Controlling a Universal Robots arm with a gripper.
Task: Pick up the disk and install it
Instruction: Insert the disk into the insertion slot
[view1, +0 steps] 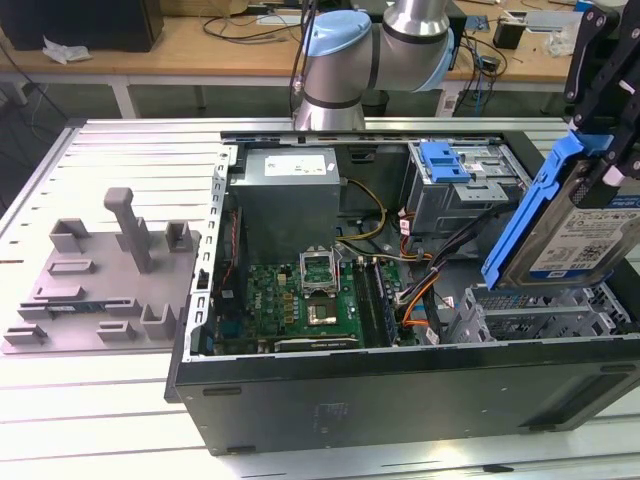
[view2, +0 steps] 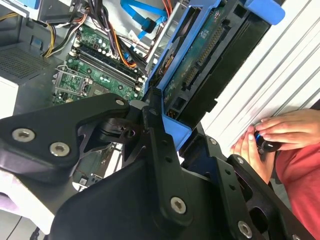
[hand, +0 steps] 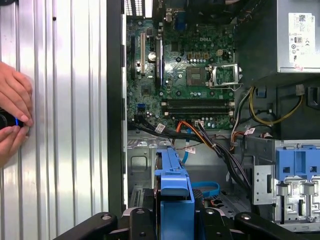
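Exterior view looks down at a slant from mid-distance over the open computer case (view1: 400, 395). First wrist view faces straight down into it, second wrist view is close and oblique. All share motherboard (view1: 300, 300) and disk (view1: 585, 240).

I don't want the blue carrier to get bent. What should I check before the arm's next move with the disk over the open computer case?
1. Grip: the gripper is shut on the blue carrier of the disk: ok.
2. Disk level with the drive cage: it hangs tilted above the cage: not ok.
3. Way into the cage free: cables run close beside it: cannot tell.
4. Person's hands outside the computer case: they rest on the table beside it, around a small dark object: ok.
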